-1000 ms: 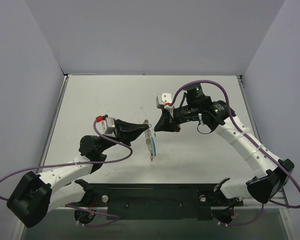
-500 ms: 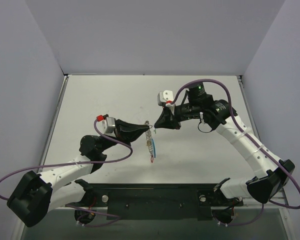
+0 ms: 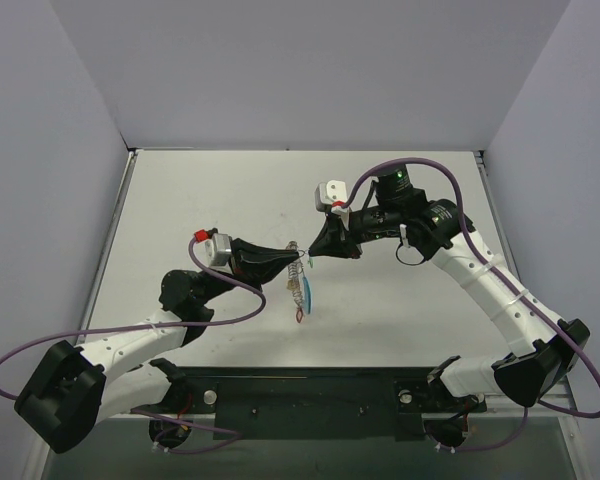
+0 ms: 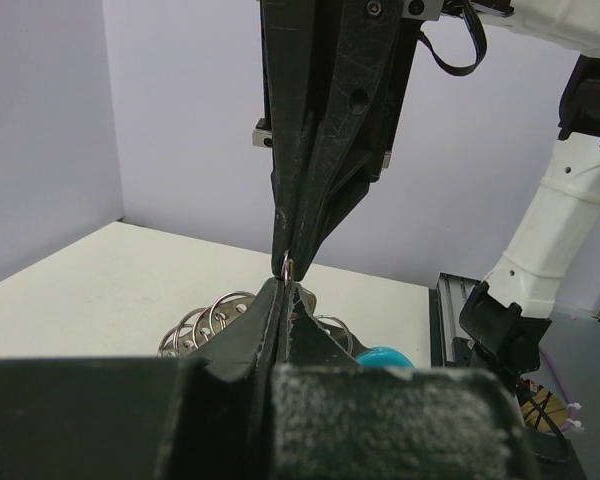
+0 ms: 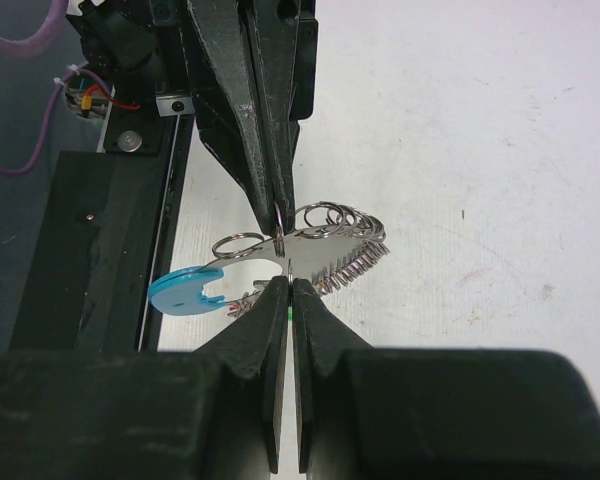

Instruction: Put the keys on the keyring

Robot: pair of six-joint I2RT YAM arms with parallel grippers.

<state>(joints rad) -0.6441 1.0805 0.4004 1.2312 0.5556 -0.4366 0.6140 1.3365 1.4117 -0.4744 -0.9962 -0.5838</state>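
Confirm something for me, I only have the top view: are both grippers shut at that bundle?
Observer: Yes. On the wrist views the left gripper and right gripper are both shut, tips meeting at one small wire ring of the keyring.
Operator: What's the blue bit?
Observer: A flat round blue tag with a notch in its edge, at one end of the bundle.
Operator: Any key in there?
Observer: Only a green speck beneath the right gripper's tip; too hidden to call it a key.
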